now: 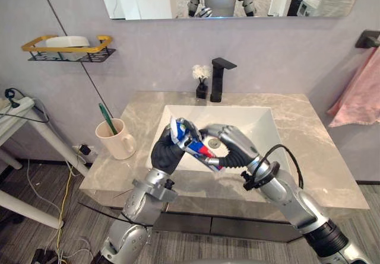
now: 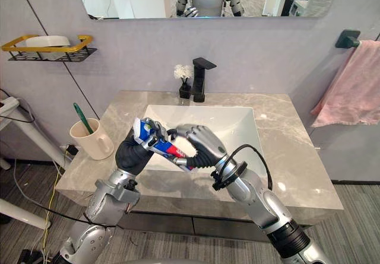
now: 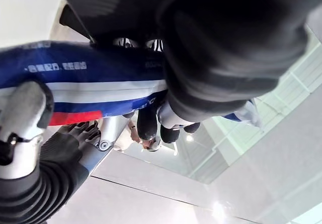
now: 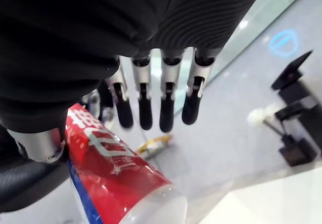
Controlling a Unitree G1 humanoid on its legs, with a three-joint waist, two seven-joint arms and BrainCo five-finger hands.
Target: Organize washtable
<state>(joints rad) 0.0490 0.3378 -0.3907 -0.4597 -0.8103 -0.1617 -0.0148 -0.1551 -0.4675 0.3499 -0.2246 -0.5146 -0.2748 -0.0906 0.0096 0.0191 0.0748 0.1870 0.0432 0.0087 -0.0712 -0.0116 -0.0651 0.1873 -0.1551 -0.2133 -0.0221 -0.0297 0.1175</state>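
A blue, white and red toothpaste tube (image 1: 199, 148) hangs over the white sink basin (image 1: 249, 121), held between both hands. My left hand (image 1: 169, 151) comes up from the lower left and is curled round the tube's flat end (image 3: 90, 83). From the right, my right hand (image 1: 234, 139) arches over the red cap end (image 4: 110, 168), thumb against the tube and fingers (image 4: 166, 103) reaching past it toward the left hand. On the counter's left corner stands a cream mug (image 1: 119, 139) with a green toothbrush (image 1: 107, 118) in it.
A black faucet (image 1: 218, 77) and a small black vase of white flowers (image 1: 202, 80) stand behind the basin. A wire shelf with soap (image 1: 68, 45) hangs on the left wall, and a pink towel (image 1: 359, 95) on the right. The marble counter (image 1: 320, 151) surrounds the basin.
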